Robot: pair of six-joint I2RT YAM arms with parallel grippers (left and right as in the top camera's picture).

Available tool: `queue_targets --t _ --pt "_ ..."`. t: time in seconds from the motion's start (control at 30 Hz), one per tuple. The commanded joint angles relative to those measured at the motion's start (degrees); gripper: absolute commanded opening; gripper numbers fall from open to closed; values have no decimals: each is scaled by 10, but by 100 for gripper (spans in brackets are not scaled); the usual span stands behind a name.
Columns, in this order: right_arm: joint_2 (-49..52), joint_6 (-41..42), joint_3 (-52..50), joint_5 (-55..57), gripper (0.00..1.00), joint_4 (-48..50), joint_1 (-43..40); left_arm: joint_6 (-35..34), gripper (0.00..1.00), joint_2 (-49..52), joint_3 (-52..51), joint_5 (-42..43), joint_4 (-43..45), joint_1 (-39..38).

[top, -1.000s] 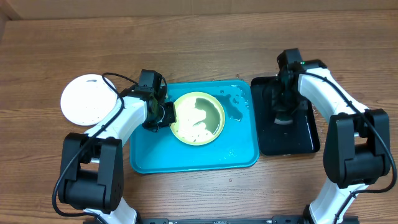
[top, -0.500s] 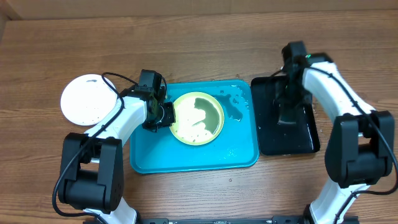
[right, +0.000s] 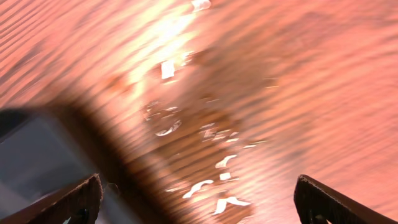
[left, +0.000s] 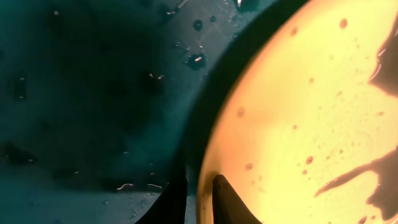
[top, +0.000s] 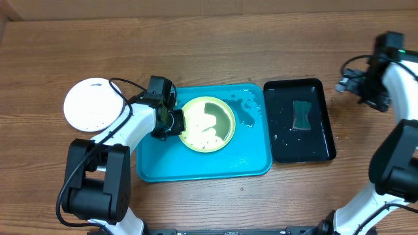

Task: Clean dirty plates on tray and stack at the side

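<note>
A yellow-green plate [top: 208,124] with a whitish smear and dark specks lies on the teal tray [top: 196,166]. My left gripper [top: 172,123] is closing on that plate's left rim. In the left wrist view its two dark fingers [left: 227,202] straddle the rim of the plate [left: 298,112], with the wet tray [left: 81,93] beside it. A white plate [top: 95,104] lies on the table left of the tray. My right gripper [top: 349,85] hangs open and holds nothing, over bare wood right of the black tray; its fingertips [right: 81,199] stand wide apart.
A glossy black tray [top: 320,147] stands right of the teal tray with a green sponge [top: 301,115] lying in it. Its dark corner [right: 37,155] shows in the right wrist view, next to water drops on the wood. Puddles wet the teal tray's far right corner.
My right gripper has opened, left the sponge in the black tray and swung right over the table. The left gripper stays at the plate's rim.
</note>
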Motion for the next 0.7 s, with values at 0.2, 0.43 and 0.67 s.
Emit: queue_targets --t 0.2,0.43,0.67 --pt "-16 2 5 -1 100 19 -51 -15 4 7 -10 -21 5 -13" --pt "-16 2 5 -1 100 20 -51 -15 4 6 42 -53 -68 -11" --pt "-16 2 5 -1 100 20 -51 -14 4 6 150 -108 -156 -11"
